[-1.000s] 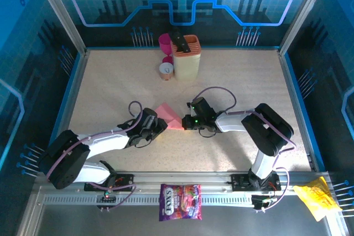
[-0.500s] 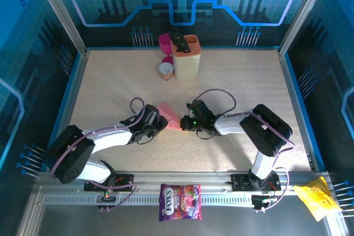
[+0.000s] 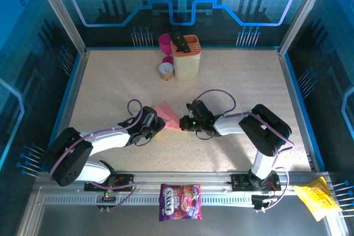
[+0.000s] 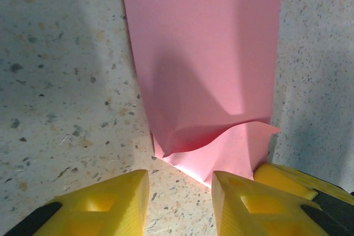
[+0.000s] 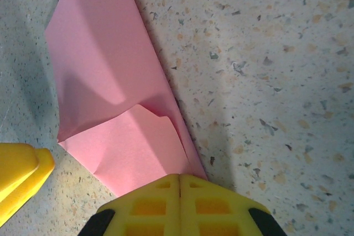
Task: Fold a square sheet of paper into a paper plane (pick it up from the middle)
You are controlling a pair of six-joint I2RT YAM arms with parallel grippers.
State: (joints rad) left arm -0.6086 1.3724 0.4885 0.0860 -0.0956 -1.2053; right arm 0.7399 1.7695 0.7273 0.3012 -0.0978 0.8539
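1. Right claw (image 5: 180, 179) is clenched, its yellow fingers pressed tight together with the tips on the near corner of the salmon-pink sheet of thin paper (image 3: 167, 115).
2. That sheet lies folded on the speckled beige tabletop (image 3: 249, 81) between the two arms, one small flap curling up.
3. Left claw (image 4: 180, 183) is released, fingers apart, with the sheet's edge touching one of them.
4. At the far edge a cream knife block with an orange top (image 3: 186, 59) stands just beside a magenta cup (image 3: 165, 41).
5. On the near rail lie a purple candy bag (image 3: 180, 202) and a crumpled yellow packet (image 3: 316, 198).
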